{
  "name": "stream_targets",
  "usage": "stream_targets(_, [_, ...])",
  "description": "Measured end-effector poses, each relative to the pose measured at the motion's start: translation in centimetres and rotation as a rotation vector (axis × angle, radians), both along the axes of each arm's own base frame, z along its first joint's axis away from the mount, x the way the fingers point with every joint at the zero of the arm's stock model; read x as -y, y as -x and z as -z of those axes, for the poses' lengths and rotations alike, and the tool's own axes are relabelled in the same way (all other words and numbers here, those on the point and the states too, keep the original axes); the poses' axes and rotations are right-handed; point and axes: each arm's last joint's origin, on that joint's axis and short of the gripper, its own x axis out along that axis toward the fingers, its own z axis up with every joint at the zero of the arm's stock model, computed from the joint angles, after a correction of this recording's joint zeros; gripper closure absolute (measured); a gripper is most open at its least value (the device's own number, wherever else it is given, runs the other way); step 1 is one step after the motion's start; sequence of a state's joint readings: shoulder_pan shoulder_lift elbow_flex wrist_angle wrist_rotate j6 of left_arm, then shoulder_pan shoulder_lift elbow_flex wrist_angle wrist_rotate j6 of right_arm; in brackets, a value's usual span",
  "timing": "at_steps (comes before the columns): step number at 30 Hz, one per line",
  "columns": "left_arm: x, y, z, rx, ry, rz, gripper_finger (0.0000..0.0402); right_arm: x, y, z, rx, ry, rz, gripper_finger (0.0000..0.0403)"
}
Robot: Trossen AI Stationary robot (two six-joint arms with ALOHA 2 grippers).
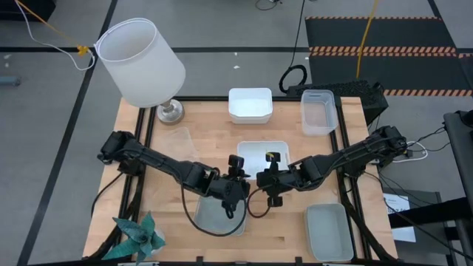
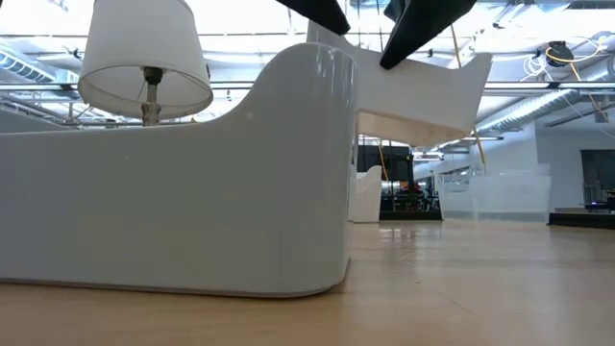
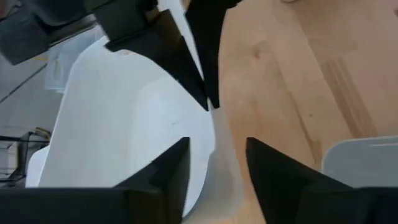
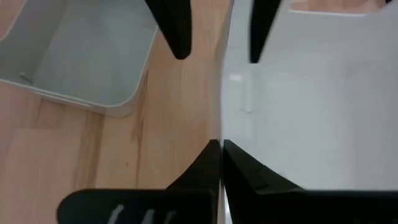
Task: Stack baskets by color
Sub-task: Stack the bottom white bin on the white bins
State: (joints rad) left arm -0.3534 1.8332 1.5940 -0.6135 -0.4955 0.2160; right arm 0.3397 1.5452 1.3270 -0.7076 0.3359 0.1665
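High view: a white basket (image 1: 260, 154) sits at mid-table, long axis running across the table, open side up. The left gripper (image 1: 236, 171) and the right gripper (image 1: 272, 170) meet at its near rim from opposite sides. A second white basket (image 1: 250, 104) lies at the far edge, also long side across; a clear basket (image 1: 318, 111) to its right runs lengthwise away from the front; a grey-green basket (image 1: 329, 231) at front right runs the same way, and another grey-green basket (image 1: 220, 216) lies under the left arm. A lamp with white shade (image 1: 140, 61) stands at far left, and a teal plant stands at the front left corner. Low view: the grey-green basket wall (image 2: 173, 211) fills the foreground and blocks most of the table; beyond it the white basket (image 2: 413, 91) appears tilted, off the wood. Left wrist view: the left fingers (image 3: 273, 168) stand apart, straddling the white basket's rim (image 3: 208, 143) without clamping it. Right wrist view: the right fingers (image 4: 239, 168) are pinched onto the white basket's thin wall (image 4: 222, 118); the grey-green basket (image 4: 81, 56) lies just beside.
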Motion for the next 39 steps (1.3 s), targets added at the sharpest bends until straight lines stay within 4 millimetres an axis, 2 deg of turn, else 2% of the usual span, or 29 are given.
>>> stream_targets(9, [-0.1, 0.2, 0.2, -0.042, -0.03, 0.042, 0.0374, 0.0, 0.0, 0.0, -0.003, 0.025, -0.03, 0.0398])
stream_targets(11, [-0.1, 0.3, 0.3, -0.061, -0.041, 0.048, 0.039, 0.0, -0.1, -0.1, 0.005, 0.028, -0.03, 0.0395])
stream_targets(16, [-0.6, 0.6, 0.6, -0.113, -0.048, 0.026, 0.0388, -0.3, -0.2, -0.2, 0.037, 0.056, -0.046, 0.036])
stream_targets(24, [-0.8, 0.9, 0.8, -0.154, -0.07, 0.027, 0.0395, -1.0, 0.0, -0.4, 0.057, 0.1, -0.072, 0.0262])
stream_targets(28, [-1.0, 0.8, 0.8, -0.158, -0.081, 0.034, 0.0397, -1.1, 0.7, -1.4, 0.099, 0.126, -0.066, 0.0225])
stream_targets(32, [-1.1, 0.8, 0.8, -0.16, -0.084, 0.033, 0.0398, -1.5, 2.1, -3.1, 0.157, 0.087, -0.074, 0.0207])
stream_targets(39, [-1.8, 0.6, 0.8, -0.17, -0.098, 0.031, 0.0398, -2.4, 5.2, -6.1, 0.265, 0.001, -0.104, 0.0204])
